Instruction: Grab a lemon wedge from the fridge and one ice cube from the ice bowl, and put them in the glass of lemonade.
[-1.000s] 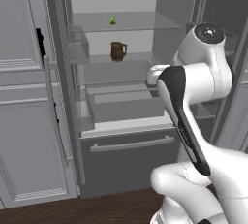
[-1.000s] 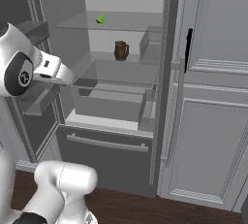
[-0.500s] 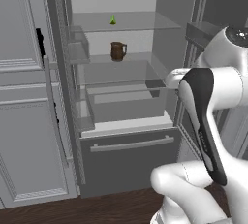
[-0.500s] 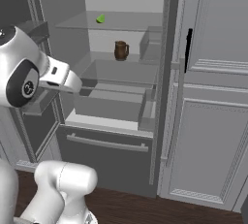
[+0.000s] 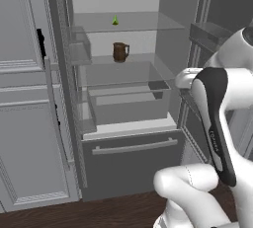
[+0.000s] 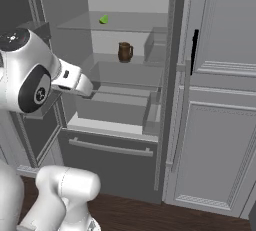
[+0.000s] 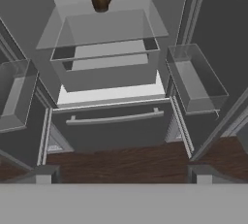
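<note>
place: kitchen, likely home | cues: open fridge [image 5: 128,138], brown mug [image 5: 119,52] on shelf, panelled grey cabinets [image 6: 220,125]

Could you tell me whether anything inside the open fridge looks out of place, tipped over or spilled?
Nothing stands out. The tall dark grey fridge stands open. The tiny yellow-green lemon wedge sits on the upper glass shelf, and the brown mug stands upright on the shelf below it. No spill or damage shows on the shelves or the bottom drawer.
</note>
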### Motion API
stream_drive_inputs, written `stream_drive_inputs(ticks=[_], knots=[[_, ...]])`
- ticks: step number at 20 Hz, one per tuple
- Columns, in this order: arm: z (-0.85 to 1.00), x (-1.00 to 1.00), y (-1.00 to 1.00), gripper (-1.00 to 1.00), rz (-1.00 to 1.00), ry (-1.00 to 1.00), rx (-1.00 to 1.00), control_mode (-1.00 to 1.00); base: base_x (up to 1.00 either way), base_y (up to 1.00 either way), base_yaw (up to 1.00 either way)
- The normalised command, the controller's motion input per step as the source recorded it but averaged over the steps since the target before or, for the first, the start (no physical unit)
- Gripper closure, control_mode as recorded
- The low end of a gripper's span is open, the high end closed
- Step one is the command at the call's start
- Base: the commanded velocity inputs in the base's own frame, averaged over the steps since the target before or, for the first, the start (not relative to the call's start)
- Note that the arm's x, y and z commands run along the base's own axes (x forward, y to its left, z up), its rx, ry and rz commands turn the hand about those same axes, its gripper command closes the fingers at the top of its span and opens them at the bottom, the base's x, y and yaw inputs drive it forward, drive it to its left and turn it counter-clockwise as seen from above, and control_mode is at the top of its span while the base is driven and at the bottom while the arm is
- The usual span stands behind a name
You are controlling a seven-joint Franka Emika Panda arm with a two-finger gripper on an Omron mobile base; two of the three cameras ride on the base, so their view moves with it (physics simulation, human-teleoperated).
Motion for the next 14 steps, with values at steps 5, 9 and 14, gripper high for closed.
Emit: stream_drive_inputs(ticks=[5,9,14], knots=[[0.0,0.39,0.0,-1.0,0.0,0.0,0.0,1.0,0.38,0.0,0.0],[0.0,0.0,0.0,-1.0,0.0,0.0,0.0,1.0,1.0,0.0,0.0],[0.0,0.0,0.0,-1.0,0.0,0.0,0.0,1.0,1.0,0.12,0.0]])
